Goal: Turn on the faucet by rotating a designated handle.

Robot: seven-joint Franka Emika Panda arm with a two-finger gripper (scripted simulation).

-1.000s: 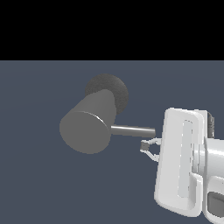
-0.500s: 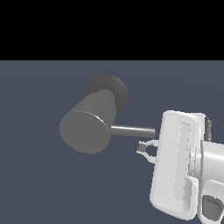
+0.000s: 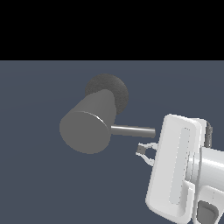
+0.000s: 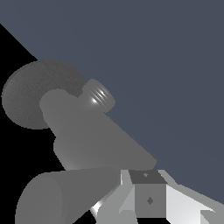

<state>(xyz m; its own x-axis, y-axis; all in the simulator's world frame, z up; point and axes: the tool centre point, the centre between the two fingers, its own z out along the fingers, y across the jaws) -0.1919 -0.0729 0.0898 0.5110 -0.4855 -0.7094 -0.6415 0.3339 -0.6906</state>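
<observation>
The faucet (image 3: 85,129) is a thick matte grey cylinder with a flat round end face, on a darker rough round base (image 3: 111,89). The handle (image 3: 131,130) is a thin shiny rod that sticks out of the cylinder's side toward the exterior view's right. My white gripper (image 3: 141,151) is just below the handle's free end, slightly apart from it. Its fingers look shut and hold nothing. In the wrist view, the faucet body (image 4: 96,140) and its rough base (image 4: 35,94) take up the left and lower middle close up. One finger pad (image 4: 149,200) shows there.
A flat dark blue-grey floor (image 3: 43,183) lies under everything. The white hand and wrist (image 3: 179,170) fill the exterior view's lower right corner. No other objects show.
The hand has shifted slightly toward the exterior view's left, while its fingertips stay under the rod's end. The handle and faucet have not moved.
</observation>
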